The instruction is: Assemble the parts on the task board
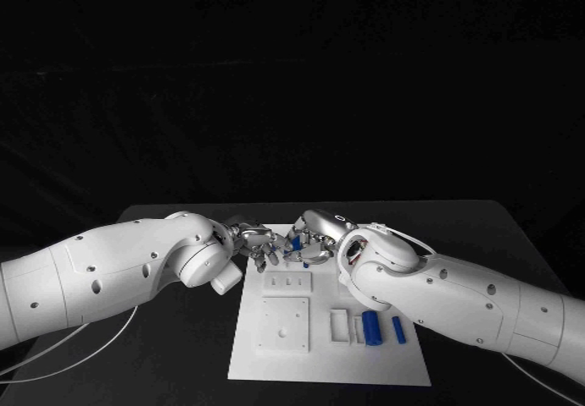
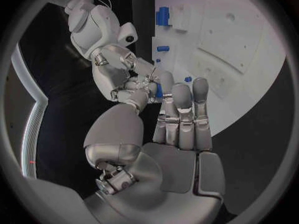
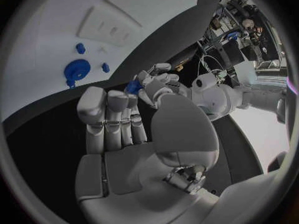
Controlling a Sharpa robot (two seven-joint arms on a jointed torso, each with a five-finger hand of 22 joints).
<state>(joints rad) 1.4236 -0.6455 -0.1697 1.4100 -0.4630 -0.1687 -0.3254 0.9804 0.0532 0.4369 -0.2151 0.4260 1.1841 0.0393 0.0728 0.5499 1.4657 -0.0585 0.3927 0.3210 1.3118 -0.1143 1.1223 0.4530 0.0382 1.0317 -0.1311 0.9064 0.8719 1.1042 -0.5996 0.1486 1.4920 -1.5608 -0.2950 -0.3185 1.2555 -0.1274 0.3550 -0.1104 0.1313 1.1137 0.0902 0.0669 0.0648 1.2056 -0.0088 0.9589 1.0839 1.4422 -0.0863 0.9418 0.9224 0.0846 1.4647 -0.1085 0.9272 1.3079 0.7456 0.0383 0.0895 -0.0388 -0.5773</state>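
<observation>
Both robot hands meet over the far edge of the task board (image 1: 329, 355), fingertips almost touching. A small blue part (image 2: 159, 90) sits between them. In the left wrist view it is pinched in the fingers of the right robot hand (image 1: 314, 239); in the right wrist view the same blue part (image 3: 132, 87) lies at the fingertips of the left robot hand (image 1: 253, 243). Judgement: a hand-to-hand transfer or joint regrasp, both hands in contact with the piece. Which one carries the load, I cannot tell.

Other parts, relative to the hands:
- blue cylinder (image 1: 372, 327) and a thinner blue pin (image 1: 399, 331), on the board, near side, beside the right forearm, well apart from the fingers.
- blue gear (image 3: 76, 69) with two small blue pegs near it, on the board below the hands.

Handling (judged, not measured): the held part looks like rigid moulded or printed plastic, very light, stiff, not fragile. Smooth surface against metal fingertips, so slip and twist in the pinch are the main risk, more so given how little of it protrudes. Best hold: opposed fingertips across its short sides, leaving the mating end free for insertion. Light pinch force should be enough.

Board sits flat on the black desk (image 1: 183, 372).

Writing/labels: none legible on parts, board or robot hands.
</observation>
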